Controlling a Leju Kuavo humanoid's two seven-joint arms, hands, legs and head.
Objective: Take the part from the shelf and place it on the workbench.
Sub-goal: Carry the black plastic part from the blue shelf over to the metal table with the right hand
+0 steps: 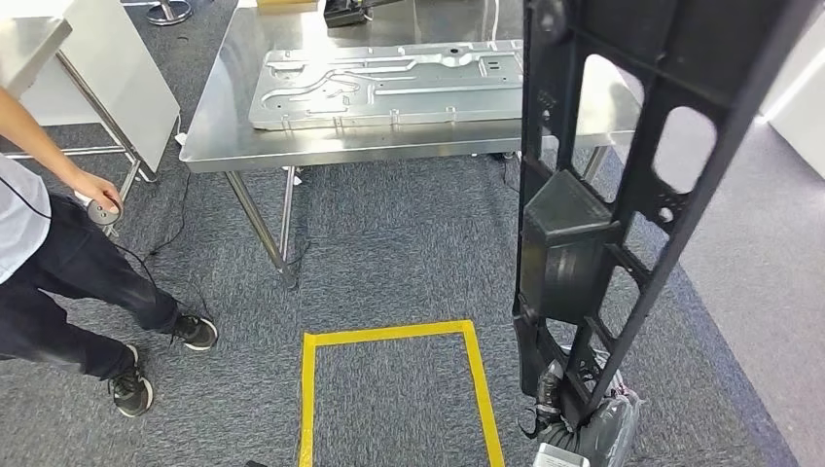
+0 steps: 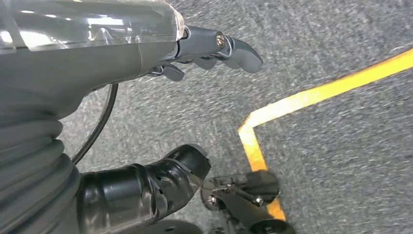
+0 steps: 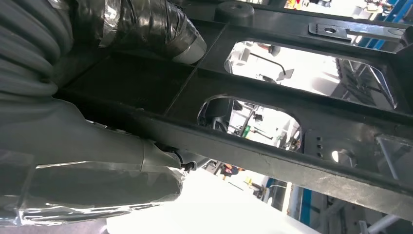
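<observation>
Gripping the long black part (image 1: 623,185) at its lower end, the right hand (image 1: 574,409) is holding it upright before the steel workbench (image 1: 219,136), its top cut off. The left hand (image 2: 204,53) is hanging empty over carpet, fingers apart.

The right hand (image 1: 574,409) grips a black part (image 1: 593,195); the left hand (image 2: 146,73) hangs, its fingers (image 2: 234,48) seemingly loose.

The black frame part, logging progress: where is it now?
In the head view, the black frame part stands upright on the right, held by the right robot hand, short of the workbench.
</observation>
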